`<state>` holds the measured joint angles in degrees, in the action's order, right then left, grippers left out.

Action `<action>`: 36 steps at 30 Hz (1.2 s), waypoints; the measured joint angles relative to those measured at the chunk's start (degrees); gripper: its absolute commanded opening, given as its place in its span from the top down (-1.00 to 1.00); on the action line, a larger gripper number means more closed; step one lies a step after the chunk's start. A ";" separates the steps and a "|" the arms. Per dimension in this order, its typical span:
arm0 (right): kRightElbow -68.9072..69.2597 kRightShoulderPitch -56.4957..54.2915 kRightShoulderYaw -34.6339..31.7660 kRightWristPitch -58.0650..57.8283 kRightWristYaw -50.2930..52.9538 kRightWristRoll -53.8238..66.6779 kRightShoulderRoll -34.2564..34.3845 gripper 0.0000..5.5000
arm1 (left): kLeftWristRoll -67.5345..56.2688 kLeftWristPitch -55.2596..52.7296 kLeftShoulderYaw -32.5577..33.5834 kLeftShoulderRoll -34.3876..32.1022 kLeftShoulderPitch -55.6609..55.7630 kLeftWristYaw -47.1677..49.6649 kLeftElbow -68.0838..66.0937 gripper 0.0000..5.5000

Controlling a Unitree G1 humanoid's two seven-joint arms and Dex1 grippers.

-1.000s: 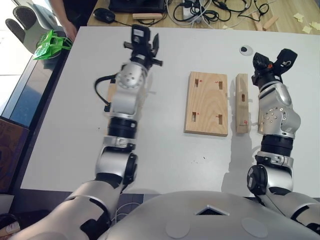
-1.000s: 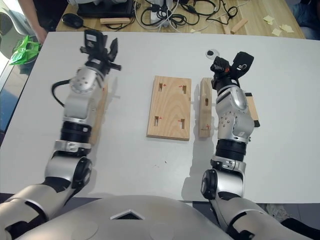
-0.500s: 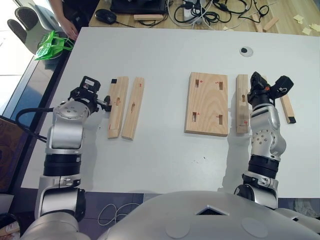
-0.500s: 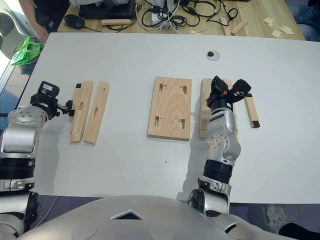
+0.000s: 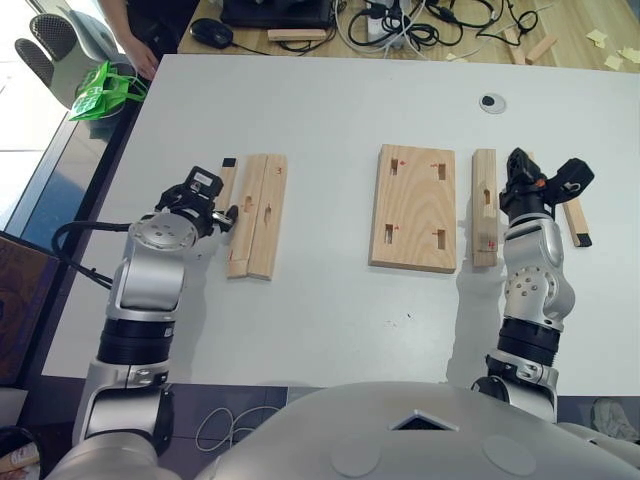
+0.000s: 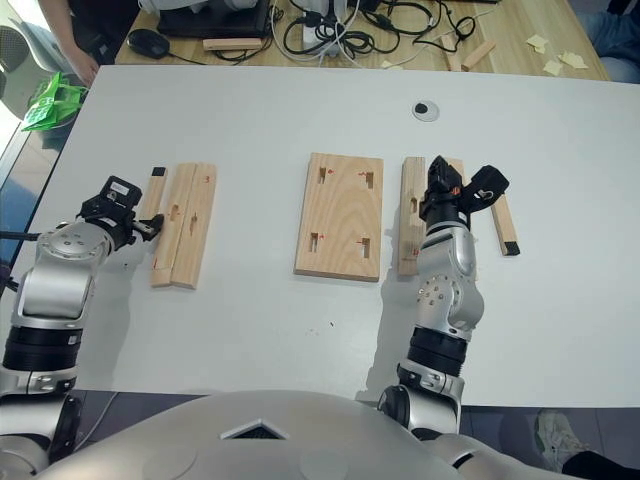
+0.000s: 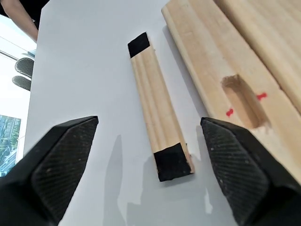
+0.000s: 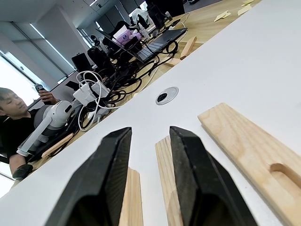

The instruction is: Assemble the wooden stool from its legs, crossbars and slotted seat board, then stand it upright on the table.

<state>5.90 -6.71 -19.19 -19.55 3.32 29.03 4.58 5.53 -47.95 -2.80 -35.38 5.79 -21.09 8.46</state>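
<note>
head view: the slotted seat board [image 5: 413,207] lies flat in the middle of the surface [image 5: 320,110]. two legs [image 5: 257,215] lie touching side by side well to its left, and a third leg [image 5: 484,207] lies just beside its right edge.
left wrist view: the left gripper [image 7: 149,123] is wide open, its fingers either side of a black-tipped crossbar [image 7: 157,122] beside the legs.
right wrist view: the right gripper [image 8: 150,131] holds nothing, its fingers a narrow gap apart, with slim wooden strips [image 8: 163,160] beyond.

table [image 5: 330,110]: white | seat board [image 5: 413,207]: centre | pair of legs [image 5: 256,215]: touching, left | left crossbar [image 7: 159,123]: beside them | single leg [image 5: 484,205], right crossbar [image 5: 575,222]: right | round cap [image 5: 491,101]: far side
</note>
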 measured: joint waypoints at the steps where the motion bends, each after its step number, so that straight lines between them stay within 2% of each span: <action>1: 0.05 0.04 0.07 -0.14 0.10 0.06 0.00 0.46 | -0.02 -0.36 -0.31 0.37 0.00 -0.08 0.15 -0.47; 6: 0.43 0.12 0.41 -0.35 1.21 0.21 -0.04 0.46 | -0.66 -1.51 -0.12 2.61 0.26 0.63 -0.74 -0.47; 10: 0.21 0.04 0.80 -0.33 1.26 -0.22 -0.46 0.46 | -1.93 -2.80 5.33 5.96 1.65 4.35 -4.41 -0.47; 14: -0.79 -0.23 1.14 -0.23 1.29 -0.45 -0.52 0.46 | -5.81 -7.92 8.94 9.10 3.73 4.18 -5.09 -0.47; 20: -1.96 -0.69 1.05 0.43 2.07 -1.24 -0.52 0.46 | -10.22 -13.05 10.88 11.96 4.28 4.10 -3.81 -0.16; 31: -5.00 -1.80 1.02 2.34 2.29 -1.35 -0.54 0.46 | -12.83 -13.53 11.58 13.05 3.54 5.10 -4.20 0.49; 36: -7.53 -3.31 0.21 2.66 1.90 -1.33 -1.55 0.46 | -12.85 -11.41 12.10 15.09 4.23 7.89 -5.60 0.53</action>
<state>-1.62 -10.02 -18.98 -16.88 5.22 27.70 3.03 -7.31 -59.36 9.31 -20.29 10.02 -13.20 2.86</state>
